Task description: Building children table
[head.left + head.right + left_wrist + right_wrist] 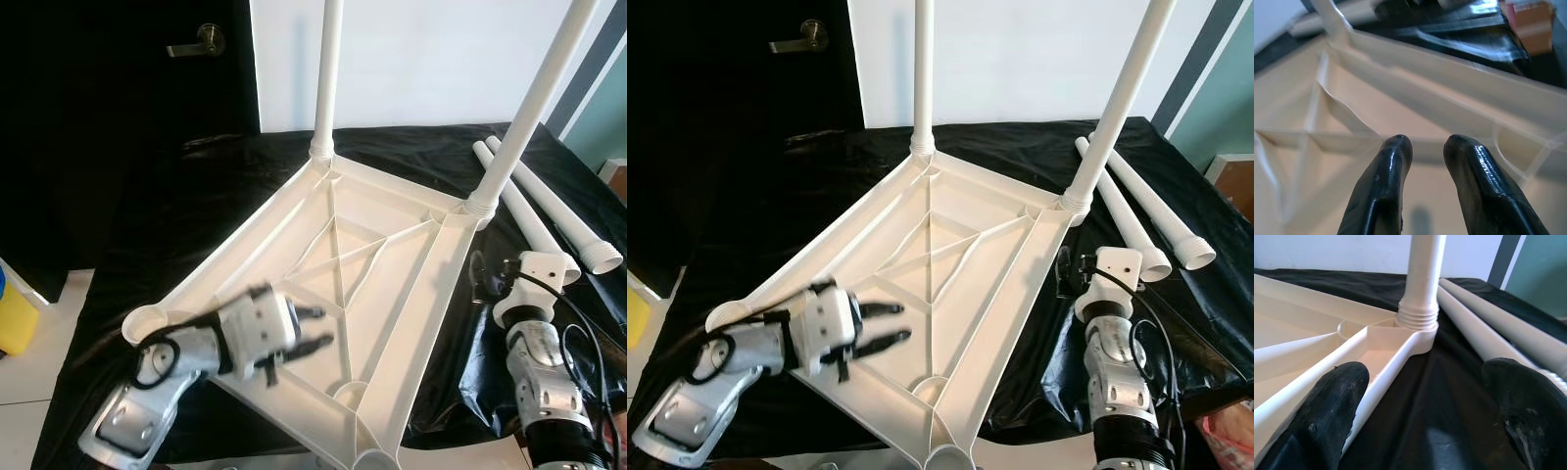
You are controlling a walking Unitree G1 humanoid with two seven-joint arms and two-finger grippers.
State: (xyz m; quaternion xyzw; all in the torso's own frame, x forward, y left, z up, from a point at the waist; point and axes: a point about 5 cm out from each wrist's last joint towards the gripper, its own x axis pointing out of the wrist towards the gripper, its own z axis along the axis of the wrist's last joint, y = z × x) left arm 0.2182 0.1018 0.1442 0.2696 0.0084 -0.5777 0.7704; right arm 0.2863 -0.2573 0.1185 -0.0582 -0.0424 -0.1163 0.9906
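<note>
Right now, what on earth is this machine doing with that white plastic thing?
It is assembling a child's table. The white tabletop lies upside down on a black sheet, with two legs already standing in the far corners. Two loose legs lie beside it. The left end effector, open, hovers over the underside; the right end effector, open, sits beside the tabletop's edge.

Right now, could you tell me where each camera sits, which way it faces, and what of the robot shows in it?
Left eye view: on the head, looking forward and down at the upturned white tabletop on black sheeting; both arms show.
Right eye view: beside it, same scene, with two loose legs lying to the right.
Left wrist view: looks along the open left gripper into the tabletop's ribs.
Right wrist view: looks along the open right gripper at a screwed-in leg.
Shared: eyes and right wrist show that leg and the loose legs.
</note>
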